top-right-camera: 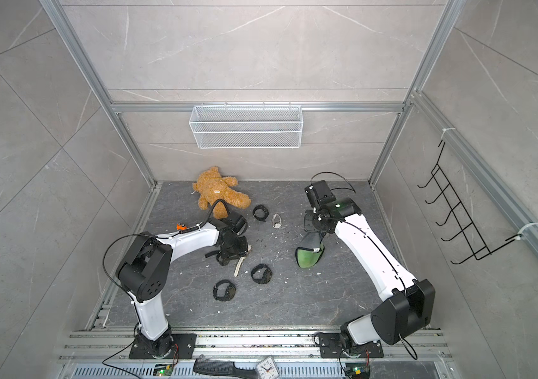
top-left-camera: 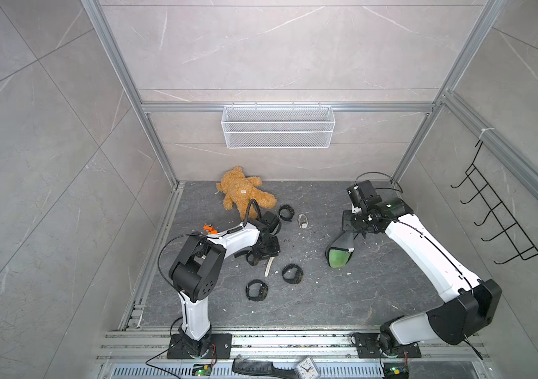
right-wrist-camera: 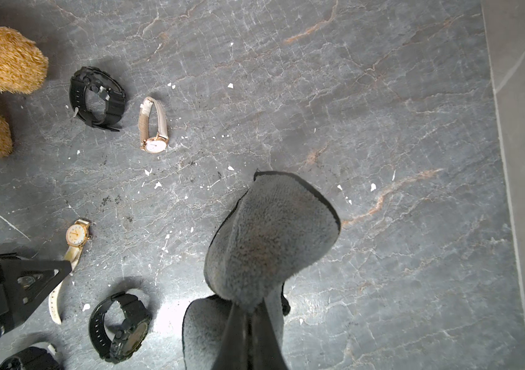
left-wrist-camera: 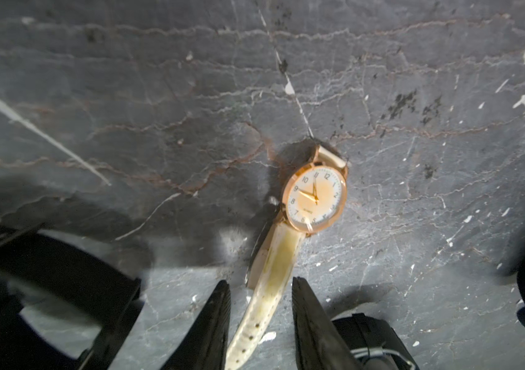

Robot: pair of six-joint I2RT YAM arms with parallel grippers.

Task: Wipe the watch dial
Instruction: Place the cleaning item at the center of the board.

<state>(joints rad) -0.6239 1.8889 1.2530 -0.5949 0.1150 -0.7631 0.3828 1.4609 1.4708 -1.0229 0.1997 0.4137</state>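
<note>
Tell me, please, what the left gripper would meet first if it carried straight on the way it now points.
Most likely the cream strap of the gold watch: the left gripper points down at the floor with its open jaws either side of the strap. Its height above the strap is unclear.

The left arm [top-left-camera: 228, 238] reaches forward from its base, elbow raised, wrist bent down, and its hand [left-wrist-camera: 261, 320] hangs low with the jaws parted, a gap on either side of what lies between them. The right arm [top-left-camera: 425, 252] stretches forward and inward, its hand [right-wrist-camera: 248, 333] closed tight.
</note>
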